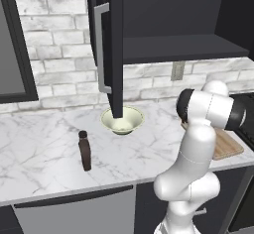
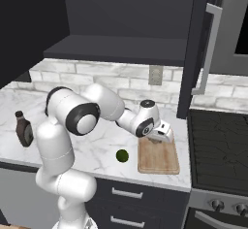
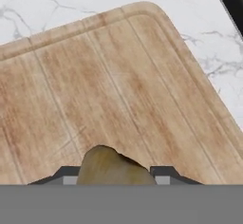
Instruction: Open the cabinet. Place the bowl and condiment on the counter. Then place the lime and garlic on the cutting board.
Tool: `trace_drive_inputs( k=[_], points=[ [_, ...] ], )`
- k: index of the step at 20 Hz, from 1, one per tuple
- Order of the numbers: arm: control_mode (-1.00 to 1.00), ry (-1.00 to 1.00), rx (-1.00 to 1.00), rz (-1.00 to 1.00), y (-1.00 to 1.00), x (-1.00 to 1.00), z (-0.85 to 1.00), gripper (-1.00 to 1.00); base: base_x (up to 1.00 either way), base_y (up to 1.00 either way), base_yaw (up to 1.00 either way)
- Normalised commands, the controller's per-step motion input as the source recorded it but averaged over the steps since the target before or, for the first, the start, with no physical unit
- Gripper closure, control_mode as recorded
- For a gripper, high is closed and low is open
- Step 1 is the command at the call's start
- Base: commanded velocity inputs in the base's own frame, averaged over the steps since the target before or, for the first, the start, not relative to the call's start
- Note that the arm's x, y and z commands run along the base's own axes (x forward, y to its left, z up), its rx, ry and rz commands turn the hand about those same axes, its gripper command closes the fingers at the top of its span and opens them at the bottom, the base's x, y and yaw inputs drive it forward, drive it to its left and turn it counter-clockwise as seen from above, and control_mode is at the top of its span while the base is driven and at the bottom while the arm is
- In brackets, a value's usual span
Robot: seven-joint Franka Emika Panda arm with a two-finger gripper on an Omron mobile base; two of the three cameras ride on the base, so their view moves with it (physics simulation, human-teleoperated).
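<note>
- The cabinet [image 1: 149,25] hangs on the brick wall above the counter [image 1: 44,144], its black doors swung wide open and its dark shelf bare.
- One open door, with a long silver bar handle [image 1: 101,49], hangs down in front of the bowl [image 1: 122,119] as seen from the left base view.
- The bowl, cream-white, sits upright on the marble toward the back edge of the counter, close to the wall.
- The condiment [image 1: 85,150], a slim dark-brown bottle, stands upright nearer the front edge of the counter, to the left of the bowl and well apart from it.
- The cutting board [image 2: 158,156] lies flat at the right end of the counter, just beside the black stove [image 2: 218,150].
- The lime [image 2: 122,155], a dark-green ball, rests on the marble near the front edge of the counter, just left of the board and not on it.
- The white arm reaches out low over the far part of the board, with the claw [image 2: 156,140] pointing down at the wood.
- The garlic [image 3: 114,168], a tan-brown lump, sits between the two dark finger tips in the hand view, right at the board's surface.
- The claw is partly apart with the garlic in the gap; I cannot tell whether the fingers press on it.
</note>
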Motion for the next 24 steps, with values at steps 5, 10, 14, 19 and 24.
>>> trace_drive_inputs(
  k=[5,10,14,19,24],
  points=[
    [-1.0,-0.13,0.0,0.0,0.0,-0.03,0.22,-1.0,0.0,0.0,0.0],
    [-1.0,-0.13,0.0,0.0,0.0,-0.05,0.25,-1.0,0.0,0.0,0.0],
    [-1.0,-0.16,0.0,0.0,0.0,-0.17,0.4,-1.0,0.0,0.0,0.0],
    [-1.0,-0.17,0.0,0.0,0.0,-0.23,0.35,-1.0,0.0,0.0,0.0],
    [-1.0,-0.07,0.0,0.0,0.05,-0.22,0.18,-1.0,0.0,0.0,0.0]
  ],
)
